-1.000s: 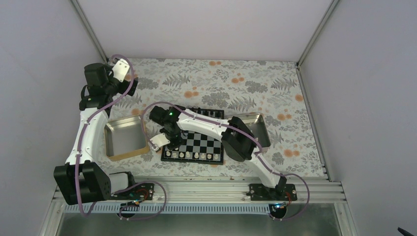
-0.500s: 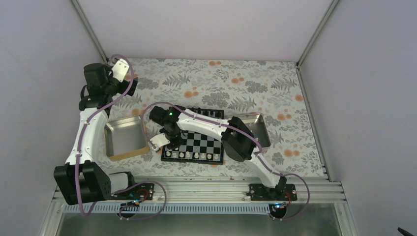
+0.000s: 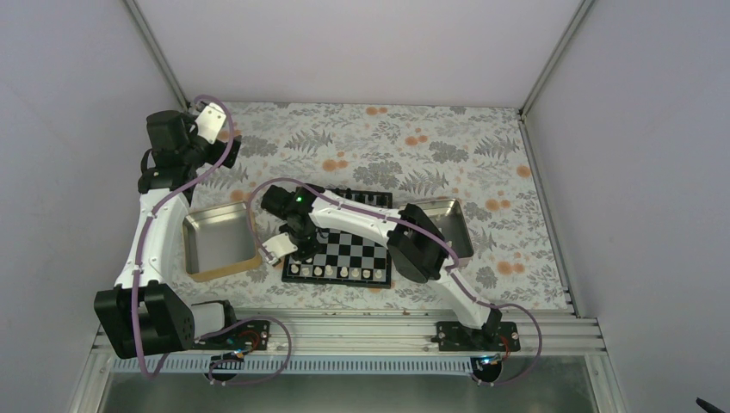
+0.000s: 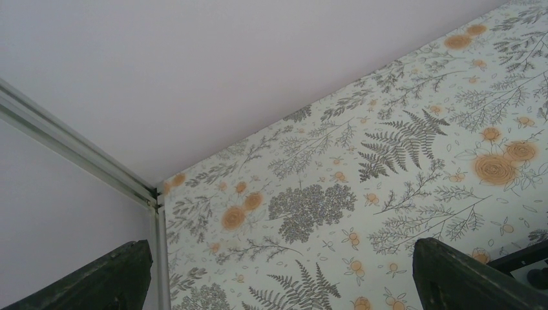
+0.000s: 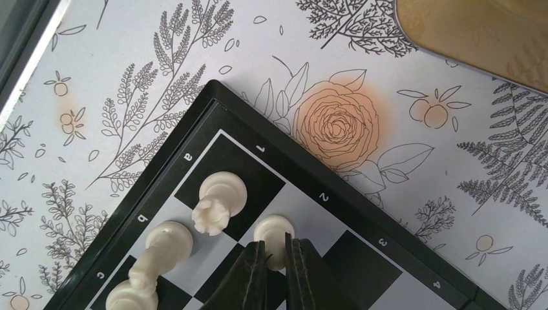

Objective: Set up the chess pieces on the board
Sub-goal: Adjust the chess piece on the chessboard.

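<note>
Floral cloth [image 5: 97, 97]; board [image 5: 326, 194] edge: a–c, 1–4

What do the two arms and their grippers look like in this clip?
Both the left arm and right arm have white link shells, bulky black joint housings and black bases, with purple cables looped alongside. A green light glows on the right arm. The gripper fingers are dark, matte and tapered.

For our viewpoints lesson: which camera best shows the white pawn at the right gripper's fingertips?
Right wrist: the pawn shows close up, pinched in the right gripper. From the top the arm hides it; the left wrist misses it.
</note>
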`<state>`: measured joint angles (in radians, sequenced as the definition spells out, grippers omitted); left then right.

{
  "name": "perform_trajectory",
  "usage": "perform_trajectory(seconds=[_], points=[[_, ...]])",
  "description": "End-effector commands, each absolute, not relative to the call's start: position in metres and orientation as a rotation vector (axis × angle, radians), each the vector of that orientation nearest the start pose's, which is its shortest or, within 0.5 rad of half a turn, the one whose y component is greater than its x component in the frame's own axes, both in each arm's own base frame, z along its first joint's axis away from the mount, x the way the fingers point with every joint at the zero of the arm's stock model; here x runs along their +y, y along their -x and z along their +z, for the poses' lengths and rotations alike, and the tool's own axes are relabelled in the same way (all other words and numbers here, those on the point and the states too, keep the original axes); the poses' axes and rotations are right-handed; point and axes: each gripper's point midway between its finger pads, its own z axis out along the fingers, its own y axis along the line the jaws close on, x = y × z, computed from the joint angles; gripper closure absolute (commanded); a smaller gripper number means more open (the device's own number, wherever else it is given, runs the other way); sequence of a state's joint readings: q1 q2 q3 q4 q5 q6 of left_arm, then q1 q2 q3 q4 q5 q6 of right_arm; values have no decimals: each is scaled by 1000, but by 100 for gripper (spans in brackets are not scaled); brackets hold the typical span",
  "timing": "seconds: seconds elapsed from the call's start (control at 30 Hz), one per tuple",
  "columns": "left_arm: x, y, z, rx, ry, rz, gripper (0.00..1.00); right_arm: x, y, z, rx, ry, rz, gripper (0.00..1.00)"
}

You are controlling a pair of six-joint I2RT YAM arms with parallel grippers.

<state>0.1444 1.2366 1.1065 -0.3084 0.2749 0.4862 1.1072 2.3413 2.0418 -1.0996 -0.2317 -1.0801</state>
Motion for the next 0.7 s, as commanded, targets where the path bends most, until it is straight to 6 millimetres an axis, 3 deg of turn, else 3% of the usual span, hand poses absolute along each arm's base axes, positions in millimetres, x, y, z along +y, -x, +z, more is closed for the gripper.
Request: perform_trajectory(seconds=[0.0, 0.3, 0.67], points=[[10, -401, 297, 1889, -521, 128, 0, 475, -186, 65, 1278, 2606, 356, 92], [10, -401, 296, 1889, -522, 126, 0, 475, -188, 61, 1281, 2609, 346, 92], [10, -401, 296, 1890, -522, 123, 0, 474, -190, 66, 1281, 2596, 340, 74]])
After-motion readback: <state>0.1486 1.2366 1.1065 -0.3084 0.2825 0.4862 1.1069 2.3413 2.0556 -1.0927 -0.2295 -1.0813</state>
